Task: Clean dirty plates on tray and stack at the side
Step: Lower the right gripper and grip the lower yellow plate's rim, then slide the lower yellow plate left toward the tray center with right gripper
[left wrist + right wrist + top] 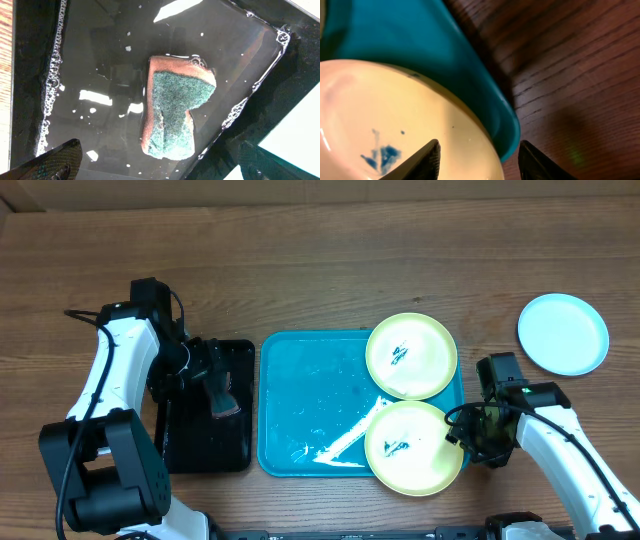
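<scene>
Blue tray [310, 400]: long axis left-right; holds far yellow plate [411, 356] and near yellow plate [414, 448], flat, smears up
Black tray [200, 462]: water; sponge [175, 112]
White plate [563, 333]: on table, right of tray
Left claw [159, 167]: spread above sponge
Right claw [480, 162]: spread astride near plate's rim

Brown wood-grain table top [320, 270] fills almost the whole overhead view, with the grain running left to right and darker streaks here and there. A pale tan strip [300, 190] runs along the far edge; material unclear. Light is even and from above, with soft, short shadows on the wood. In the right wrist view the same wood looks darker, reddish brown, with fine diagonal grain lines and a faint green glow [577, 157] on it low at the right. The left wrist view shows only a thin sliver of wood at the left edge, lit warm orange.
</scene>
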Controlling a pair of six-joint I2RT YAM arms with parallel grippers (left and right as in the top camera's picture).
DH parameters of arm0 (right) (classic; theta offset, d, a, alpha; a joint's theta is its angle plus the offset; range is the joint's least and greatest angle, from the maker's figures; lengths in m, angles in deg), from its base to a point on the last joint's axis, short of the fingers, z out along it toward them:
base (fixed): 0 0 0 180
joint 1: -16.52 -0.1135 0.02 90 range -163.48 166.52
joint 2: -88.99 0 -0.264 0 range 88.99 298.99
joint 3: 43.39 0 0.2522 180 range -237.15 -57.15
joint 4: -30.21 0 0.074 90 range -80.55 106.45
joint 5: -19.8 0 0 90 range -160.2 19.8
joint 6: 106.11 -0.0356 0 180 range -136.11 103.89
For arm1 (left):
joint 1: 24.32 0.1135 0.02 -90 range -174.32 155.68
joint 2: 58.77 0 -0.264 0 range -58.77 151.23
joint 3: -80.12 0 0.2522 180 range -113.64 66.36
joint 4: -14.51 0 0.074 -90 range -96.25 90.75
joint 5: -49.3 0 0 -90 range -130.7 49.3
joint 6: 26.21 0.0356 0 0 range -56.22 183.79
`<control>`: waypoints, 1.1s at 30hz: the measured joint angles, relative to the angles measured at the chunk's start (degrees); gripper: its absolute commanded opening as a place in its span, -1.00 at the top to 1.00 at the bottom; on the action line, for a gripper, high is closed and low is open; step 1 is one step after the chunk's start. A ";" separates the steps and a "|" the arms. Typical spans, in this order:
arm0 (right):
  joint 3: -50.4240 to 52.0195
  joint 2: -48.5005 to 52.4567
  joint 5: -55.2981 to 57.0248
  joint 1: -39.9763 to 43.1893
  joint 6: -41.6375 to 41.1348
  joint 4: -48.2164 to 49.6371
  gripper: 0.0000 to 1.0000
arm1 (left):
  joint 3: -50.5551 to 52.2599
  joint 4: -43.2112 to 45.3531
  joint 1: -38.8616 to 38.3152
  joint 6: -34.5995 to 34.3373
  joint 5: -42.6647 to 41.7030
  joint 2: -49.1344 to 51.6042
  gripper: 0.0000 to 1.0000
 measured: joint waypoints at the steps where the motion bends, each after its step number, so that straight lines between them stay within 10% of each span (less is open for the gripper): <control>1: 0.55 0.00 0.07 0.00 -0.20 0.46 0.06 | 0.00 0.02 0.00 0.00 0.00 0.00 -1.00; 17: 2.62 0.09 -4.90 -0.02 0.87 2.45 0.27 | 0.00 0.20 -0.15 0.00 0.00 0.00 -1.00; 33: 6.71 1.92 -10.49 -0.11 1.68 6.43 0.92 | 0.00 0.28 -0.15 0.02 0.00 0.00 -1.00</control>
